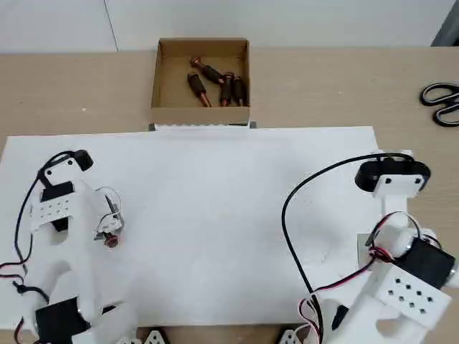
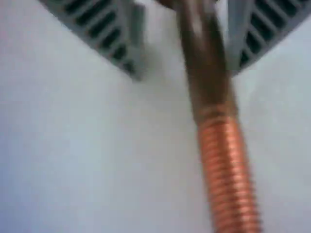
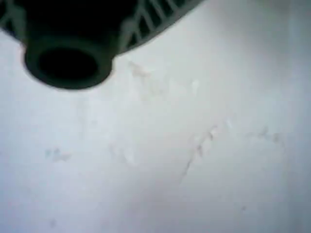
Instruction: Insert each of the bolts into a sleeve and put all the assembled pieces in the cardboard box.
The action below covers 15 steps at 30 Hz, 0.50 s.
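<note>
A copper bolt (image 2: 218,145) hangs threaded end down between the grey fingers (image 2: 112,34) of my left gripper (image 2: 184,70), which is shut on it. From above, that gripper (image 1: 109,233) and the bolt (image 1: 111,241) sit over the left side of the white sheet (image 1: 215,215). My right gripper (image 3: 77,19) is shut on a black sleeve (image 3: 68,60), whose open end faces the sheet. From above, the right gripper (image 1: 369,247) is at the sheet's right side, mostly hidden under its arm. The cardboard box (image 1: 203,115) at the far centre holds several assembled pieces (image 1: 219,82).
Black scissors (image 1: 441,100) lie on the wooden table at the far right. A black cable (image 1: 287,215) loops from the right arm over the sheet. The sheet's middle, between the two arms, is bare.
</note>
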Available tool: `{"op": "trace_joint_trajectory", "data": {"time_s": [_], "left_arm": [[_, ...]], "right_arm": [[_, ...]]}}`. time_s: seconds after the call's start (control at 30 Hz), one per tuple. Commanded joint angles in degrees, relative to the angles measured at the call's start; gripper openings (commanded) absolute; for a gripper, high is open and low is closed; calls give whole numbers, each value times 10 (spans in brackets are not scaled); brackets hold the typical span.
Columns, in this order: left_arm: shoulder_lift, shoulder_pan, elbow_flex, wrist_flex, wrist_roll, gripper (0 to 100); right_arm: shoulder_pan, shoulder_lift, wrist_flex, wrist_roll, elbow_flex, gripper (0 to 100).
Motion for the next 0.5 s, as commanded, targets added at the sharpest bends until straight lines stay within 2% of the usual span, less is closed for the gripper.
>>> {"op": "trace_joint_trajectory", "data": {"time_s": [0.0,0.33,0.47], "left_arm": [[5,-7,10,-32,-1,4],[0,-6,4,-39,4,6],[-1,-4,-43,4,33,6]], "right_arm": [[5,-8,3,0,-4,7],[5,-8,2,1,-4,7],[5,-8,2,1,-4,7]]}}
